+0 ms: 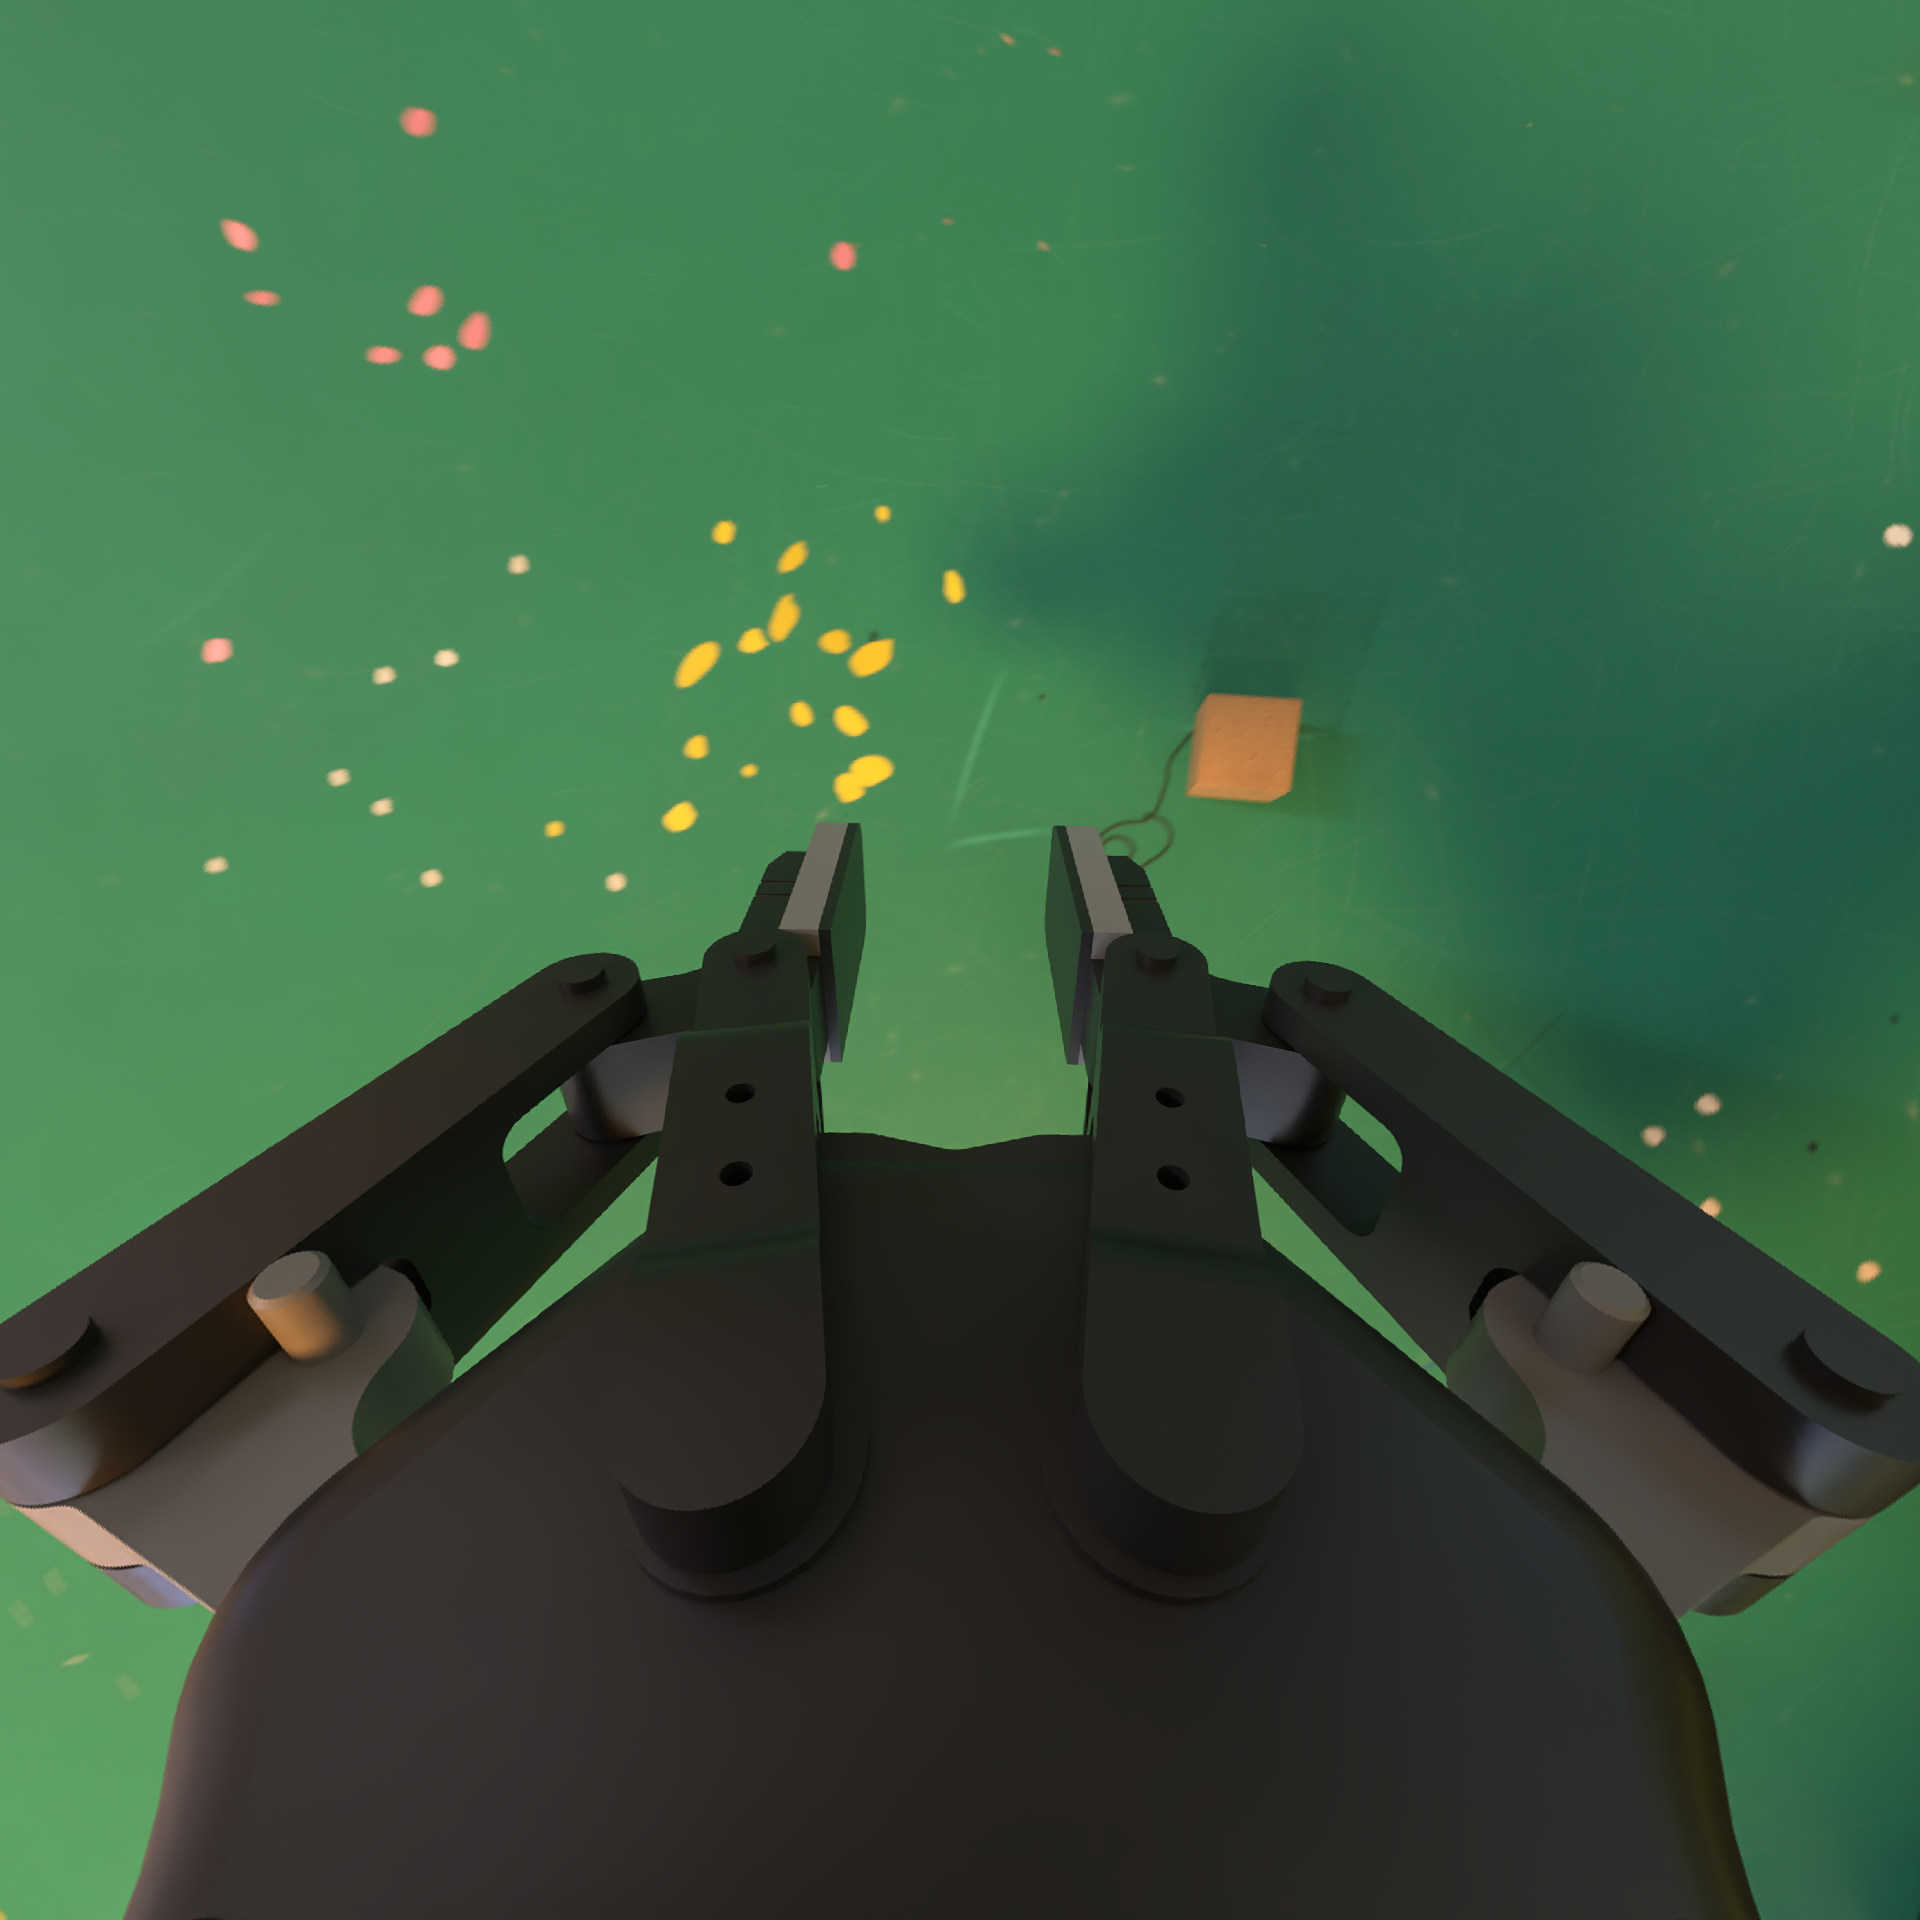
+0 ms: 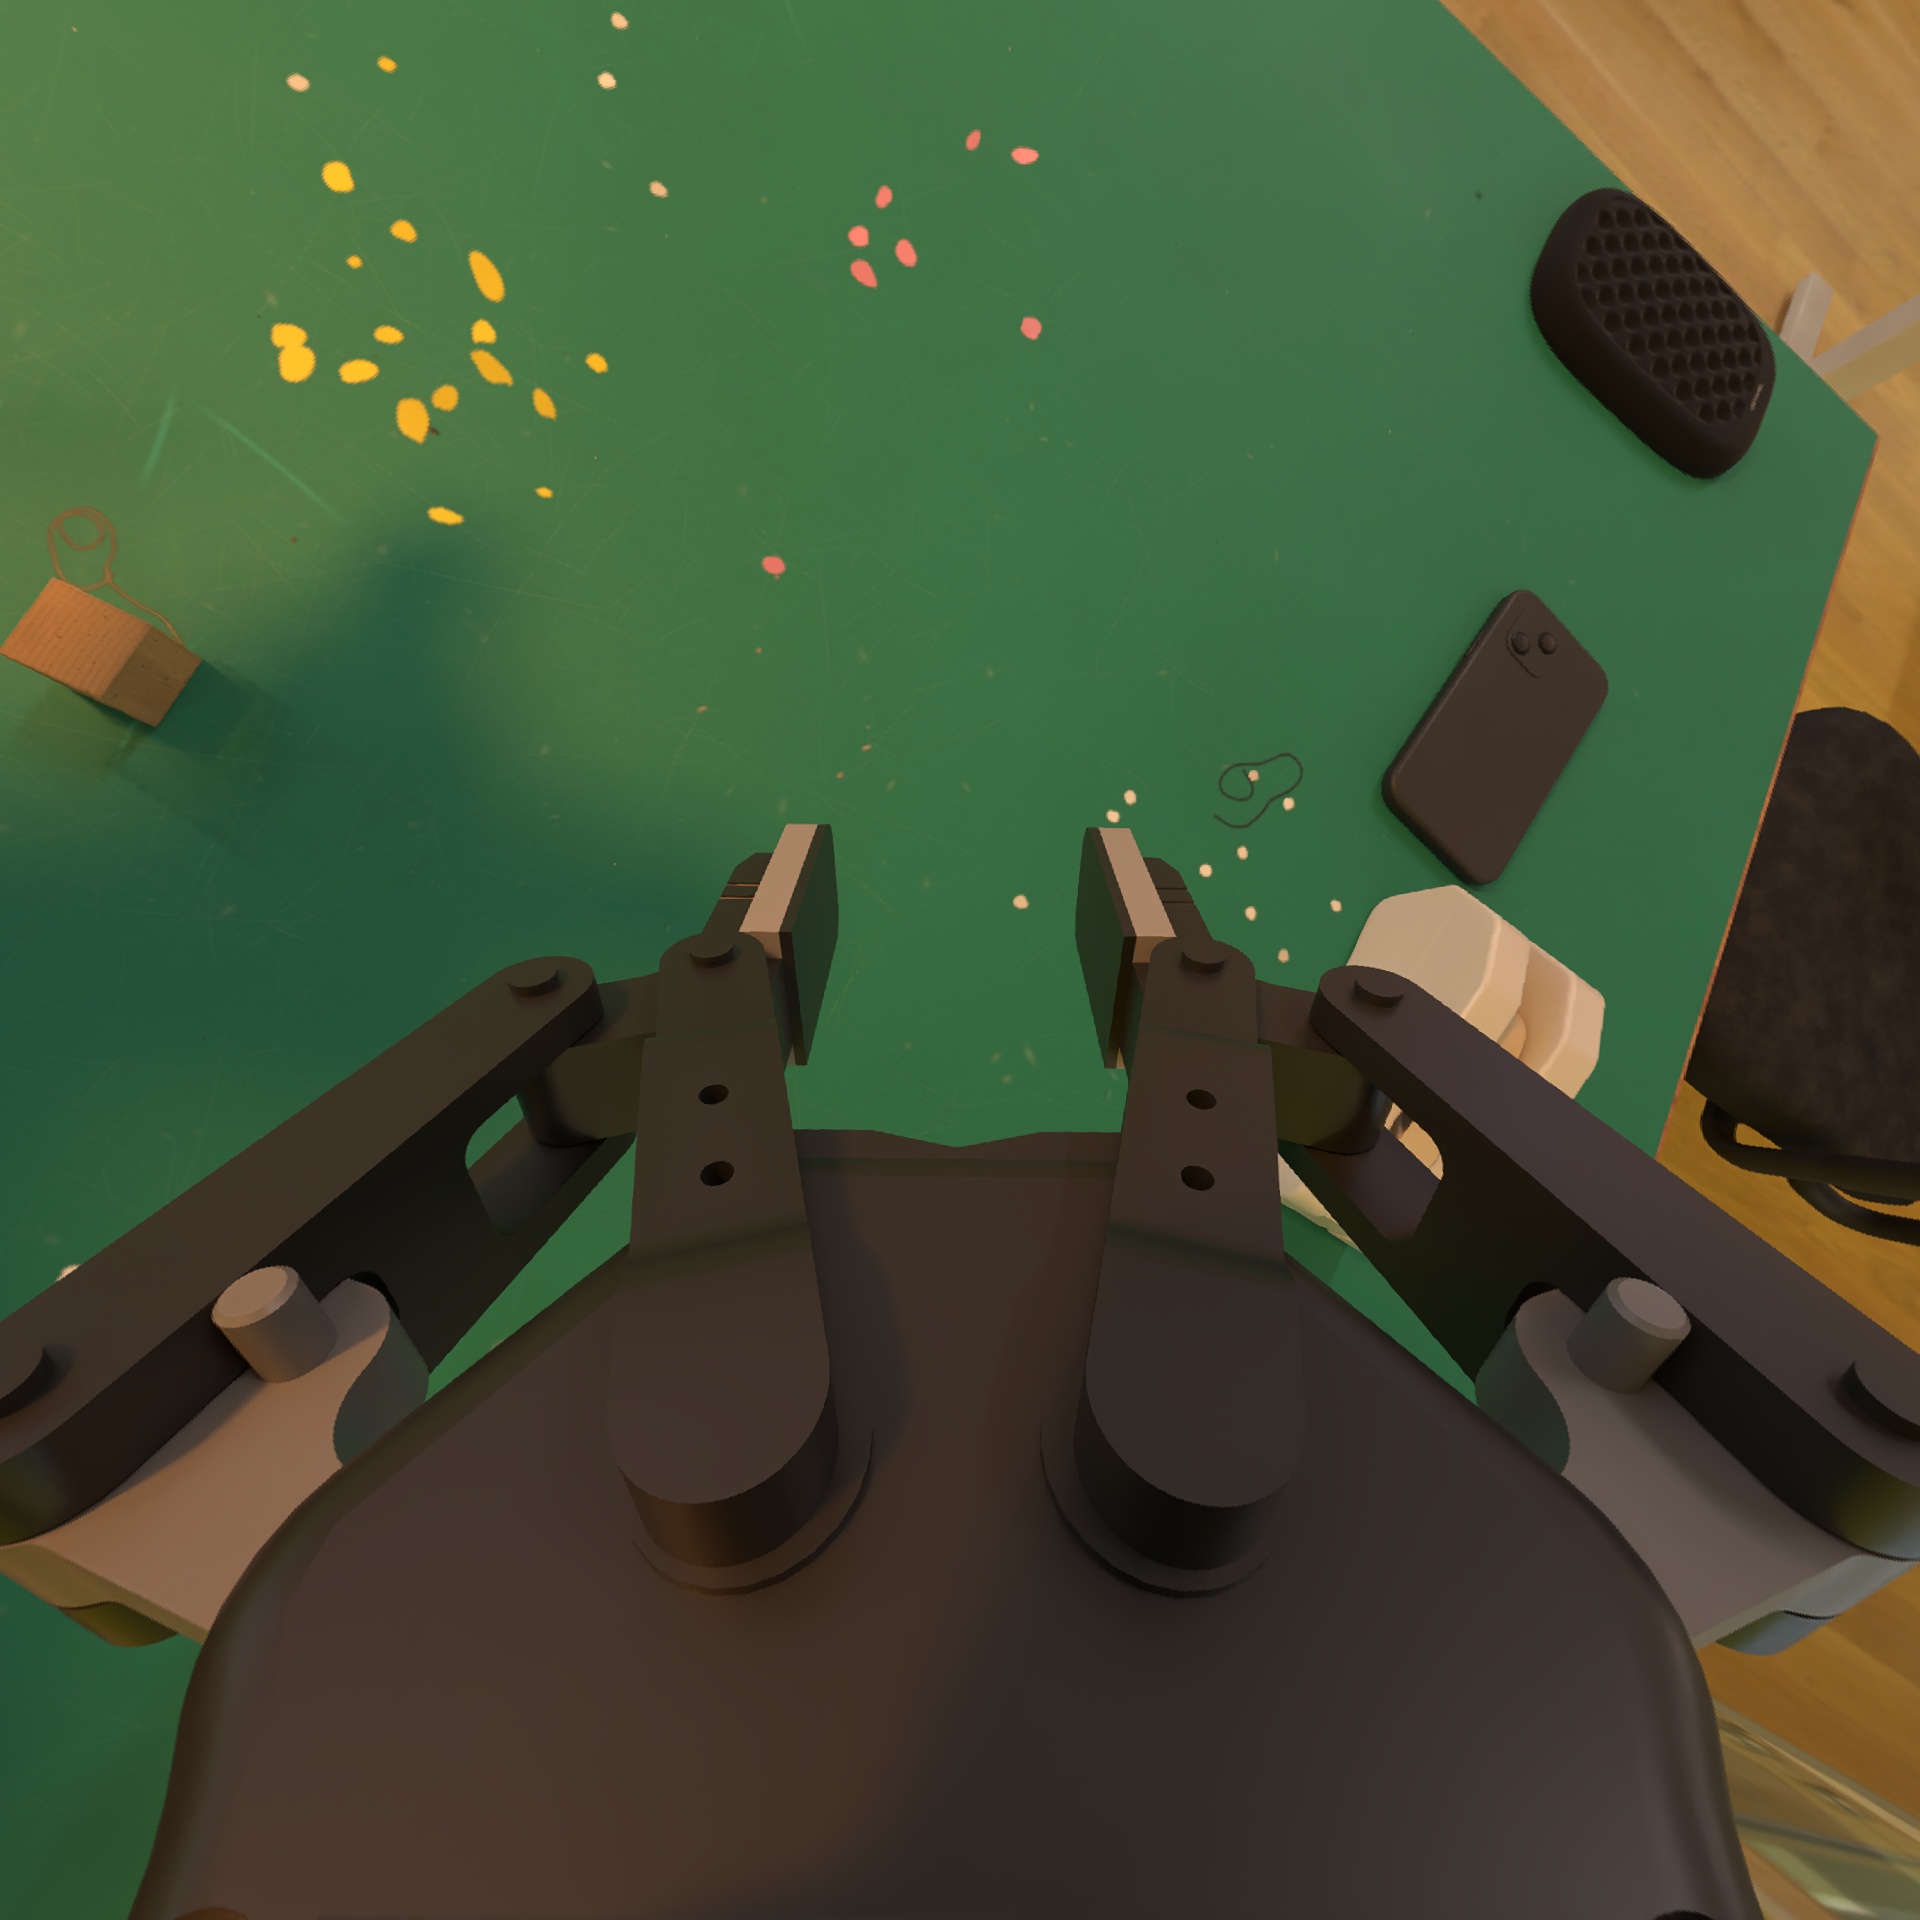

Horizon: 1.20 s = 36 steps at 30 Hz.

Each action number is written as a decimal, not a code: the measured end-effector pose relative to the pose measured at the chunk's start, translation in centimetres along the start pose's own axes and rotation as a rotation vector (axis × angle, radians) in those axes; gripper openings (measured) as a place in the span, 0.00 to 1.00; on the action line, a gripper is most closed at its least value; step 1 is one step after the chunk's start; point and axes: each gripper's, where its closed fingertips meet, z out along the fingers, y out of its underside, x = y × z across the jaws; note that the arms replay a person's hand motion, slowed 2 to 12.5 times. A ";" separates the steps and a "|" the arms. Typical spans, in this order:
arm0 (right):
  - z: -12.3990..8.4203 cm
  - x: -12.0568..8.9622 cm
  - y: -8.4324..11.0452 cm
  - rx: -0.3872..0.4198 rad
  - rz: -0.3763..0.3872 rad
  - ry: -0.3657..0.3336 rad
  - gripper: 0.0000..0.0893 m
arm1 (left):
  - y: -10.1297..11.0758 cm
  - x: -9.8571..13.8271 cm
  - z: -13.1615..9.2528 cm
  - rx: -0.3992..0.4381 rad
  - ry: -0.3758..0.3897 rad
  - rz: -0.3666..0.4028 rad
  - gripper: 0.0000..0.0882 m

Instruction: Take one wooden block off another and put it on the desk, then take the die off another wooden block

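Observation:
A single wooden block (image 1: 1244, 746) lies on the green desk (image 1: 623, 436), ahead and to the right of my left gripper (image 1: 954, 847). The same block shows at the left edge of the right wrist view (image 2: 99, 649). My left gripper is open and empty, held above the desk. My right gripper (image 2: 956, 847) is open and empty too, above bare desk (image 2: 935, 623). No die and no stacked blocks are in either view.
A black phone (image 2: 1496, 732), a black perforated pad (image 2: 1652, 332) and a cream-coloured object (image 2: 1475, 977) lie near the desk's right edge. Beyond it are a dark chair (image 2: 1818, 935) and wooden floor (image 2: 1714, 94). Yellow, pink and white spots mark the desk.

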 end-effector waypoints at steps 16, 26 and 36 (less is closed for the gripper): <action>-0.2 -0.3 -0.4 0.006 -0.008 0.009 0.47 | 11.2 -9.8 -7.0 -0.130 -0.102 0.050 0.31; 0.4 -0.5 -0.3 -0.033 -0.025 0.021 0.47 | 16.7 -10.5 -4.0 -0.233 -0.025 0.106 0.31; 1.4 -0.9 -0.1 -0.081 -0.042 0.020 0.47 | 20.1 -10.3 -0.7 -0.350 -0.002 0.246 0.33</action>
